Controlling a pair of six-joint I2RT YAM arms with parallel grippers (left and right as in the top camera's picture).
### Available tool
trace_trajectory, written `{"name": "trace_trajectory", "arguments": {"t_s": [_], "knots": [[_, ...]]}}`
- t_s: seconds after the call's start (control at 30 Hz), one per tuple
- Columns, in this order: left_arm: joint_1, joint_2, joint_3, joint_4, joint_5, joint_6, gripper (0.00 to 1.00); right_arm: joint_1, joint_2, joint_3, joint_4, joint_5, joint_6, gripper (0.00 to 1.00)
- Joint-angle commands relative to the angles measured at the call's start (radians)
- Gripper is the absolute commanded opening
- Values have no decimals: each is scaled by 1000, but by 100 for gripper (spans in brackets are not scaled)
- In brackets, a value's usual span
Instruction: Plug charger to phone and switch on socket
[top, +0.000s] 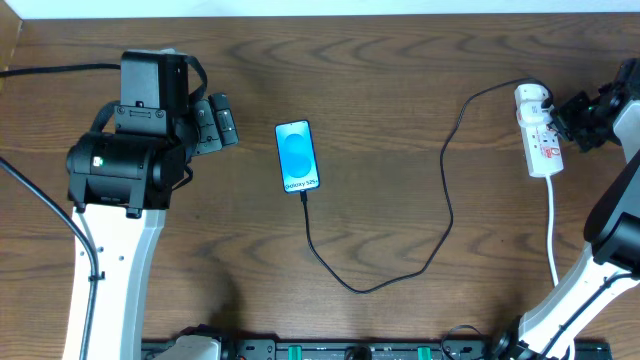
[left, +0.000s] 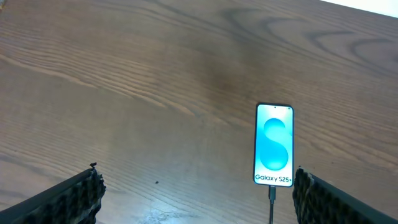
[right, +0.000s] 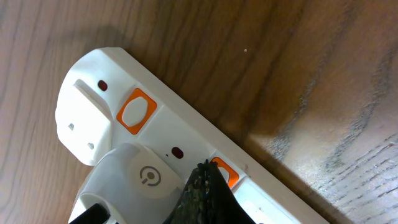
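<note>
Closest to the robot's side, the black charger cable (top: 352, 287) loops across the wooden table (top: 400, 60). Its tip is plugged into the bottom edge of the Galaxy S25 phone (top: 298, 156), which lies flat mid-table with its screen lit blue. Just left of the phone hovers the left gripper (top: 224, 122) — spread wide, holding nothing. At the far right, the white adapter (right: 140, 177) sits in the power strip (top: 545, 150). The right gripper (right: 205, 190) — pinched closed, empty — has its tip right at an orange switch (right: 225, 173).
</note>
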Motion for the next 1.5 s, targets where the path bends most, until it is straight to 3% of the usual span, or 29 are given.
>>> {"name": "trace_trajectory", "arguments": {"t_s": [0.0, 0.23, 0.63, 0.93, 1.07, 1.27, 1.47], "knots": [[-2, -3, 0, -3, 1, 1, 98, 94, 39, -33, -35, -143, 28, 1], [-2, -3, 0, -3, 1, 1, 98, 94, 39, -33, -41, -143, 38, 1], [-2, -3, 0, -3, 1, 1, 98, 99, 39, -33, -54, -143, -289, 1], [-2, -3, 0, -3, 1, 1, 98, 68, 25, -26, -11, -76, -282, 1], [-2, -3, 0, -3, 1, 1, 98, 4, -92, 17, -55, -83, -344, 1], [-2, -3, 0, -3, 1, 1, 98, -47, -414, 32, -155, -160, -458, 1], [-2, -3, 0, -3, 1, 1, 98, 140, -706, 32, -312, -226, -678, 1]]}}
